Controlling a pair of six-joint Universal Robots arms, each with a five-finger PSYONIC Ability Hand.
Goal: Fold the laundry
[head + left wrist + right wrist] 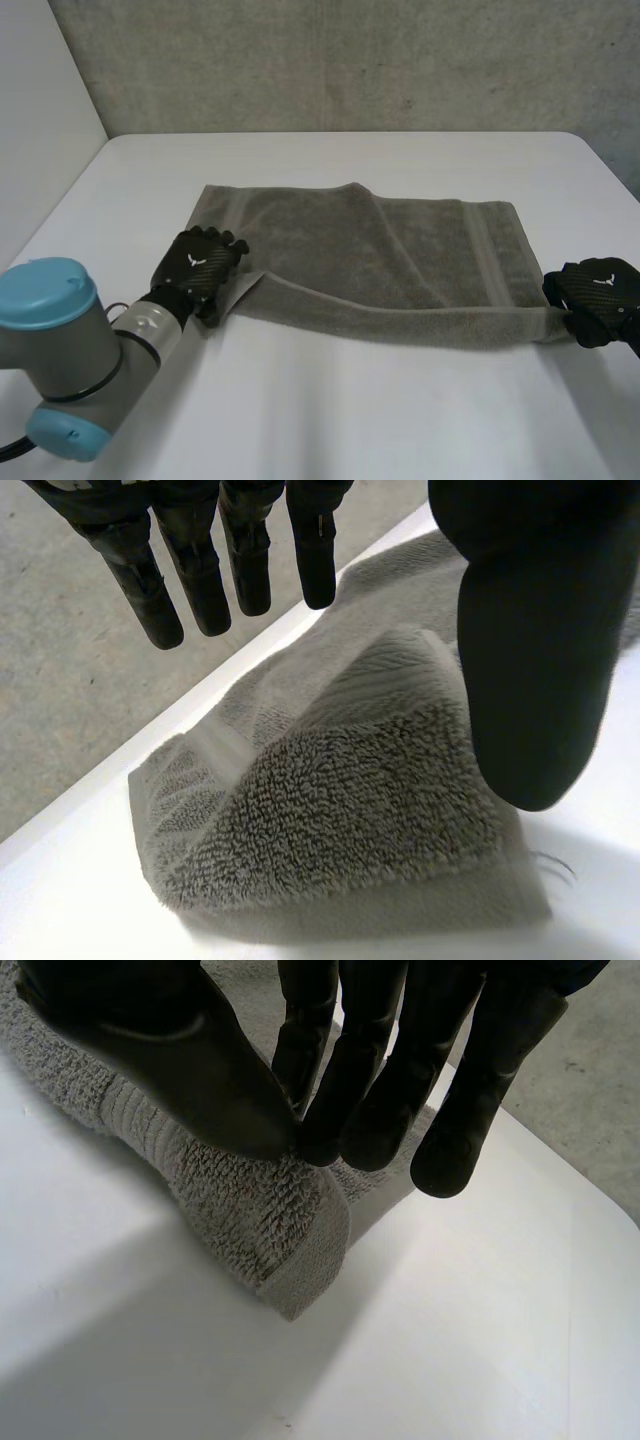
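Grey towel (pixel 380 265) lying across the middle of the white table (pixel 350 420), near edge rolled over, left hand (pixel 197 265) at its near left corner, fingers (pixel 200 570) straight and spread, gripping nothing, right hand (pixel 600 295) pinching the near right corner between thumb and fingertips

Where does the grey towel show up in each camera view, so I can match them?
Head view: grey towel spread on the white table, between left hand and right hand.
Left wrist view: a corner lies under the open left hand.
Right wrist view: a corner pinched by the right hand.
Shared landmark: the white table beneath it.
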